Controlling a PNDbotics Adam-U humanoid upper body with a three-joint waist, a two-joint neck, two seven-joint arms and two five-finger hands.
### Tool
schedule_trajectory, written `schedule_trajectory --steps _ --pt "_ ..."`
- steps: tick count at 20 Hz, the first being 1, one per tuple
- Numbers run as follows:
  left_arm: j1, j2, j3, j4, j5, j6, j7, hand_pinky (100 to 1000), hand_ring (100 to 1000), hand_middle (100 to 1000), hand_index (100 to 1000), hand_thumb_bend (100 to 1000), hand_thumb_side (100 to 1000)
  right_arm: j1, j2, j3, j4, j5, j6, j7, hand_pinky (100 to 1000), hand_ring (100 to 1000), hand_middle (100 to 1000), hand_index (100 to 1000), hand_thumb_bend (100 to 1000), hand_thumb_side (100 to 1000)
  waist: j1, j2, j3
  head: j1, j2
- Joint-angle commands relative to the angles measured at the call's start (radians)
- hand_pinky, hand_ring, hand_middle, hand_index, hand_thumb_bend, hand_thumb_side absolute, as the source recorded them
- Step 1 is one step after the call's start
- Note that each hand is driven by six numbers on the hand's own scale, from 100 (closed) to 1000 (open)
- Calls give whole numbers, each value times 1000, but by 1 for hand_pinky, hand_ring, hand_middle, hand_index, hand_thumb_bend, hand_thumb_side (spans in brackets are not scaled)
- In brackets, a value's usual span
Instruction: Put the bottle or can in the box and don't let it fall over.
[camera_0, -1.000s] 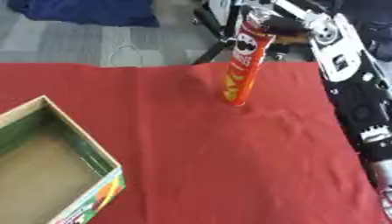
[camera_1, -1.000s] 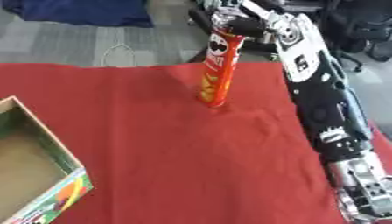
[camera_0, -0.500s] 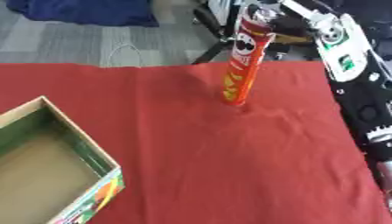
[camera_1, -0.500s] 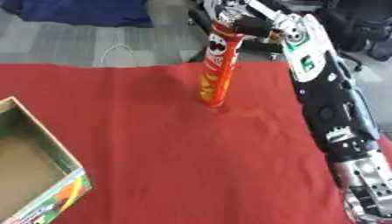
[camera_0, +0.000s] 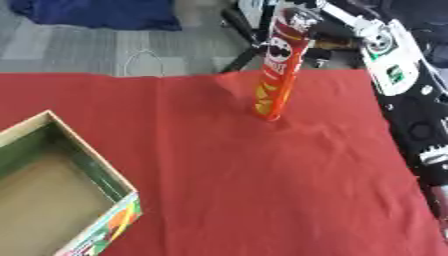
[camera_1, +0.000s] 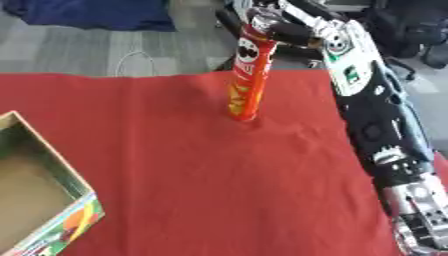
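At twelve o'clock on the table (camera_0: 262, 200), the right hand (camera_1: 276, 22) grasps the tilted red can (camera_1: 248, 75) by its top; the box (camera_0: 61, 195) lies toward eight o'clock.

Your left eye: head-high, looking down and forward over the red cloth-covered counter (camera_0: 262, 175) | your right eye: same aim, set slightly rightward | both share the tall red chip can (camera_1: 248, 75), green cardboard box (camera_0: 96, 170) and grey floor beyond.
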Motion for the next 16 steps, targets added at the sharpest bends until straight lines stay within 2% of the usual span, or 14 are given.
schedule_trajectory --steps 1,16 --pt "-3 21 3 -19 -4 -3 -1 395 878 662 688 100 708 -17 -46 -8 -6 -9 -3 12 962 961 915 1000 100 987 3 -15 1 -2 -12" --pt "-5 19 3 -19 -9 0 -2 396 878 662 687 100 708 -14 -37 1 -15 11 -18 33 951 970 917 1000 100 1000 -1 -10 4 -4 -13"
